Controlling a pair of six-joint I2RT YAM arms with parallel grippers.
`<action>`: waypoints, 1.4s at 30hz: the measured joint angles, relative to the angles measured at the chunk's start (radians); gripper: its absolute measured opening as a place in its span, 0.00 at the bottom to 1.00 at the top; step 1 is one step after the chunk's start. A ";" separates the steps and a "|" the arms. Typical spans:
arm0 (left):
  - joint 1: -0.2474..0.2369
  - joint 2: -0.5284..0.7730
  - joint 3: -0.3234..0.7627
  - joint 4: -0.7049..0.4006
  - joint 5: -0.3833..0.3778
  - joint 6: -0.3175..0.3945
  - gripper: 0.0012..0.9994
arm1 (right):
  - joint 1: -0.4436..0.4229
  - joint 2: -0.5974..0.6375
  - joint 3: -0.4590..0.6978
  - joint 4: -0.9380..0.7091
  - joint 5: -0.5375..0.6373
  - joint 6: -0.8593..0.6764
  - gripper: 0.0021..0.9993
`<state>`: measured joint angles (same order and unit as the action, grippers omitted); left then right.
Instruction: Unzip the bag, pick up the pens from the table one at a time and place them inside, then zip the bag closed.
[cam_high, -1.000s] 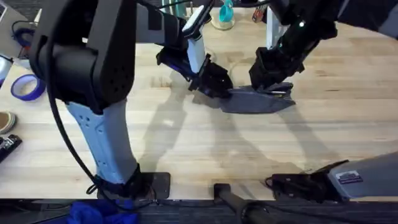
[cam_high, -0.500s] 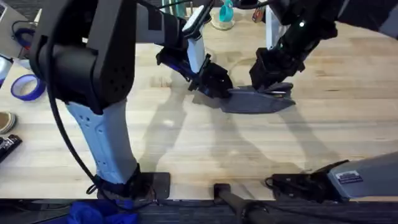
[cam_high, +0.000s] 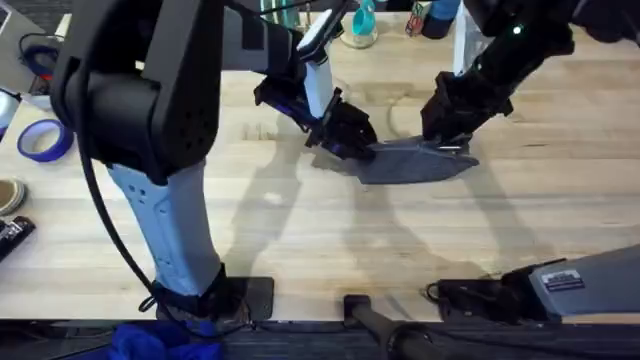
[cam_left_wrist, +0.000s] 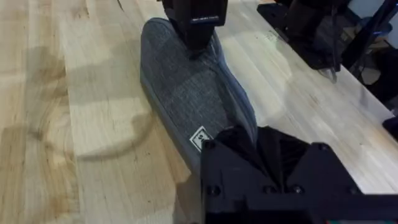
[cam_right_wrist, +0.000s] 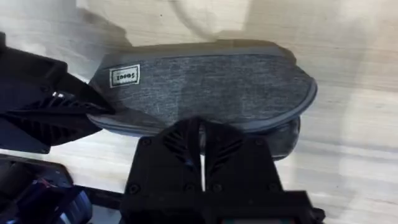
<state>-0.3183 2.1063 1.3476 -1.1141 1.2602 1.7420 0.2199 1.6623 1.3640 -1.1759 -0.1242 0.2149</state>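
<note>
Your right gripper (cam_high: 452, 140) has slid along the oblong grey fabric pouch (cam_high: 412, 162) toward its far end, jaws pinched narrow at the zipper; the left gripper (cam_high: 352, 143) clamps the near end above the bench (cam_high: 300, 230); zipping looks nearly done.

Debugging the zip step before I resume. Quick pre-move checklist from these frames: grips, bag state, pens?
1. Left gripper anchoring one end of the bag: ok; in the left wrist view its fingers are closed on the fabric at the end by the small label.
2. Right gripper pinching at the zipper edge: ok on shut fingers; whether the pull itself is held: cannot tell.
3. Zipper fully closed: cannot tell; the gripper covers part of the seam.
4. Pens inside: cannot tell.
5. Bag flat on the table: no, the grippers hold it up off the table.
6. Clear space between the two arms: ok, they sit at opposite ends of the bag.
</note>
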 joint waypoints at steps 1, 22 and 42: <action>0.000 0.000 0.000 0.000 0.001 0.000 0.04 | -0.005 0.000 0.000 0.000 -0.003 -0.003 0.03; 0.003 0.000 0.002 -0.003 -0.001 -0.008 0.04 | -0.230 0.000 -0.112 0.064 -0.007 -0.066 0.03; 0.016 0.000 0.002 -0.007 -0.006 -0.026 0.04 | -0.509 0.000 -0.116 0.109 0.076 -0.097 0.03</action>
<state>-0.3023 2.1063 1.3491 -1.1210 1.2541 1.7157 -0.2887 1.6623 1.2480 -1.0672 -0.0483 0.1181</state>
